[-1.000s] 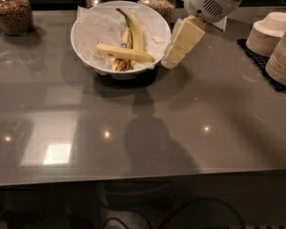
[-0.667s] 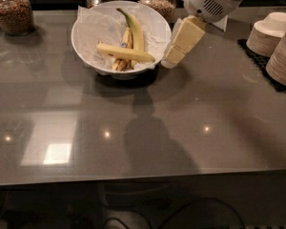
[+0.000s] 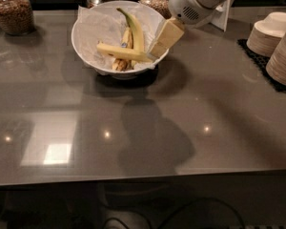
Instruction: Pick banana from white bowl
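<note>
Hovering gripper (image 3: 156,49) — at white bowl (image 3: 76,44) rim

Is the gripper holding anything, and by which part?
Cannot tell. The gripper is at the right rim of the white bowl, by one end of the crosswise banana; a hold cannot be seen.

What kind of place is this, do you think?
Probably an office snack bar or kitchenette: snack jars, stacked paper bowls, and bananas in a white bowl. The hand is at that bowl's rim, toward the paper bowls.
</note>
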Action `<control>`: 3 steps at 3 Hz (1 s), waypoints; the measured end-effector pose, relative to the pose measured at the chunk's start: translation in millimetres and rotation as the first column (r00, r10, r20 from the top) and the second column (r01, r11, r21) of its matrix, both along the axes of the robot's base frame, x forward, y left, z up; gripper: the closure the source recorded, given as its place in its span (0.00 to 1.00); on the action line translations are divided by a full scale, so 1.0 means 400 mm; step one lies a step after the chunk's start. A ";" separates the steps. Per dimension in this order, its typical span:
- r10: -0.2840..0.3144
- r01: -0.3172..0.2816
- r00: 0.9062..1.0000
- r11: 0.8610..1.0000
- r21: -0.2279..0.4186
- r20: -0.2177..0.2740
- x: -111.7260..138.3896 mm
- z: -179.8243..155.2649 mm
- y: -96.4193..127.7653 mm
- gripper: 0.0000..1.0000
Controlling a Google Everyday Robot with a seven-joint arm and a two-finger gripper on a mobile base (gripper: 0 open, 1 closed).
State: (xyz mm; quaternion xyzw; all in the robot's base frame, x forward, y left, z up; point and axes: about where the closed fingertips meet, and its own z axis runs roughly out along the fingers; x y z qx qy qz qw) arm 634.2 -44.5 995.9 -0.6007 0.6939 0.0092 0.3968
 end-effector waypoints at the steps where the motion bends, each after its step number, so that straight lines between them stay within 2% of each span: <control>1: 0.004 -0.005 1.000 0.999 0.035 0.013 0.065 -0.034 0.036 0.19; 2: 0.023 -0.022 1.000 0.998 0.061 -0.006 0.088 -0.074 0.069 0.41; 3: 0.047 -0.045 0.998 0.995 0.084 -0.031 0.100 -0.109 0.106 0.49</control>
